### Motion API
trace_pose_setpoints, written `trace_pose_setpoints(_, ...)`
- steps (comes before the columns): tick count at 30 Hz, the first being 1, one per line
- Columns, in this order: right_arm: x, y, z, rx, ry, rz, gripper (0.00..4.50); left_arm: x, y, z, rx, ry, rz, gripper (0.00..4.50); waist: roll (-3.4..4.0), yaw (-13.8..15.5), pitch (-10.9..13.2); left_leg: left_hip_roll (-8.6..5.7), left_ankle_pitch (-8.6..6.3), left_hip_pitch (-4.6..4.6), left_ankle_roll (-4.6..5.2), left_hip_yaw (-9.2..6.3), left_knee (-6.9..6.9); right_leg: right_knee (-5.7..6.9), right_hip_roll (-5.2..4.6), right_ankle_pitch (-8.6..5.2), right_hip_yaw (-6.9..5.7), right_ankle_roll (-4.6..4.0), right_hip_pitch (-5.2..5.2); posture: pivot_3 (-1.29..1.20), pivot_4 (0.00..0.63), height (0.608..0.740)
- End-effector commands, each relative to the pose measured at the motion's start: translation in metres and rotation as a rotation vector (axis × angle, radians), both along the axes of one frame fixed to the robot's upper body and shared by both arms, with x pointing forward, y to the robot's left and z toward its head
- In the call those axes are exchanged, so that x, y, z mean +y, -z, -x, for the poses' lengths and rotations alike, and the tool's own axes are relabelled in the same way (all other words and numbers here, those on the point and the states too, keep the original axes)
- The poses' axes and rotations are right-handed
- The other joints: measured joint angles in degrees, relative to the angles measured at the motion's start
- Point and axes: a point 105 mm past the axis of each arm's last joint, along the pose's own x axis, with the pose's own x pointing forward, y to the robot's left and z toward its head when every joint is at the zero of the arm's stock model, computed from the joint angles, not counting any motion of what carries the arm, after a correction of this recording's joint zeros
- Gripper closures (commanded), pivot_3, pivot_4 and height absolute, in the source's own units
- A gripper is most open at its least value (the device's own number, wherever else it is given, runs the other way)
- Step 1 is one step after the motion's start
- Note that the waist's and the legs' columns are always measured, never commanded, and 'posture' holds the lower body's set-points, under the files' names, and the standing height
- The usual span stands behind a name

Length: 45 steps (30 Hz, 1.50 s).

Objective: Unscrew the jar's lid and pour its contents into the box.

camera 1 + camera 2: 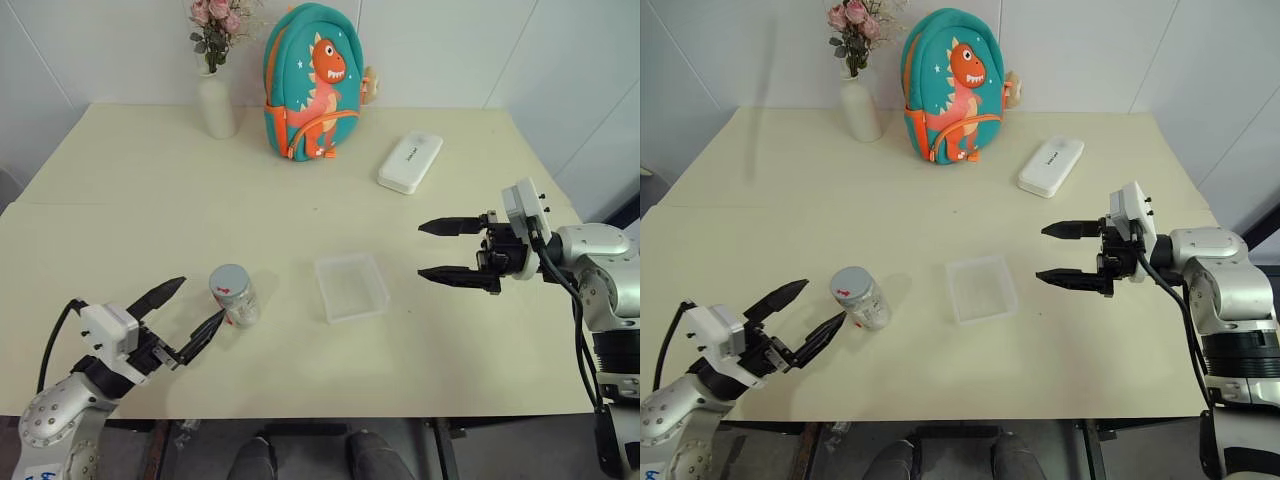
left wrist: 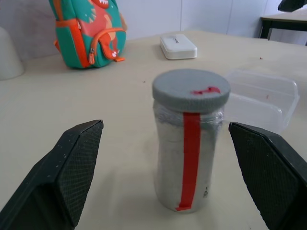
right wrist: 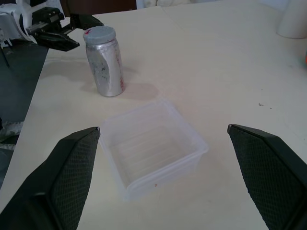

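The jar (image 1: 237, 303) stands upright near the table's front left, whitish with a red strip down its side. The grey lid (image 1: 229, 279) is on it, and the contents are hidden inside. My left gripper (image 1: 202, 299) is open just left of the jar, its fingers level with it and apart from it; in the left wrist view the jar (image 2: 189, 163) stands a little way beyond the two pads. The clear box (image 1: 351, 286) lies to the right of the jar. My right gripper (image 1: 420, 250) hangs open to the right of the box, pointing at it, holding nothing.
A white vase (image 1: 216, 100) with pink flowers, a teal dinosaur backpack (image 1: 312, 85) and a white oblong case (image 1: 410, 162) stand along the far side. The table's front edge (image 1: 330, 415) runs close below the jar and box.
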Motion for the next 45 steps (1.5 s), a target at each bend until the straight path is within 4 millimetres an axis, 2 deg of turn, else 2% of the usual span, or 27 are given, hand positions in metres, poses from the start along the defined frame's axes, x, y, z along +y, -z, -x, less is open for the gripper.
trace_pose_setpoints(1,0.005,-0.004,0.002,-0.037,-0.016,0.011,0.00,-0.012,0.008,0.001,0.000,0.012,-0.013,0.02,0.00,0.0,0.0,0.00,0.00,0.01,0.00,0.02,0.00,0.00,0.00,0.00,0.03,0.00,0.00,0.00,0.150,0.740)
trace_pose_setpoints(12,0.006,-0.002,0.004,-0.040,-0.006,0.017,0.00,-0.018,0.024,-0.015,0.026,-0.028,0.002,0.02,0.00,0.1,0.0,-0.04,-0.01,0.01,0.01,0.03,0.00,-0.03,-0.02,0.01,0.04,0.02,0.03,0.00,0.150,0.740)
trace_pose_setpoints(17,0.006,-0.004,0.005,-0.047,0.006,0.010,0.00,-0.027,0.025,-0.021,0.020,0.002,0.015,0.02,0.00,0.1,0.0,-0.04,-0.01,0.01,0.01,0.03,0.00,-0.02,-0.02,0.02,0.04,0.05,0.03,0.00,0.150,0.740)
trace_pose_setpoints(30,0.005,-0.006,0.005,-0.059,0.035,0.009,0.00,-0.032,0.022,-0.040,0.011,-0.008,0.022,0.02,0.00,0.2,0.0,-0.05,-0.01,0.01,0.01,0.03,0.01,-0.02,-0.02,0.04,0.05,0.08,0.04,0.00,0.150,0.740)
trace_pose_setpoints(37,0.004,-0.007,0.004,-0.064,0.047,0.013,0.00,-0.042,0.020,-0.040,-0.015,0.059,0.013,0.02,0.00,0.2,0.0,-0.05,0.00,0.02,0.01,0.02,0.01,-0.02,-0.02,0.04,0.04,0.09,0.04,0.00,0.150,0.740)
trace_pose_setpoints(38,0.004,-0.007,0.004,-0.065,0.050,0.011,0.00,-0.043,0.019,-0.040,-0.027,0.065,0.016,0.40,0.00,0.2,0.0,-0.05,0.00,0.01,0.01,0.02,0.01,-0.02,-0.02,0.04,0.04,0.08,0.04,0.00,0.150,0.740)
trace_pose_setpoints(40,0.003,-0.007,0.003,-0.065,0.054,0.013,0.00,-0.044,0.015,-0.039,-0.051,0.074,0.041,0.87,0.00,0.2,0.0,-0.04,0.00,0.01,0.01,0.03,0.01,-0.02,-0.02,0.04,0.04,0.08,0.04,0.00,0.150,0.740)
trace_pose_setpoints(45,0.003,-0.007,0.002,-0.066,0.057,0.018,0.00,-0.047,0.017,-0.036,-0.045,0.103,0.029,2.46,0.00,0.2,0.0,-0.05,0.00,0.01,0.01,0.02,0.01,-0.02,-0.02,0.05,0.04,0.09,0.04,0.00,0.150,0.740)
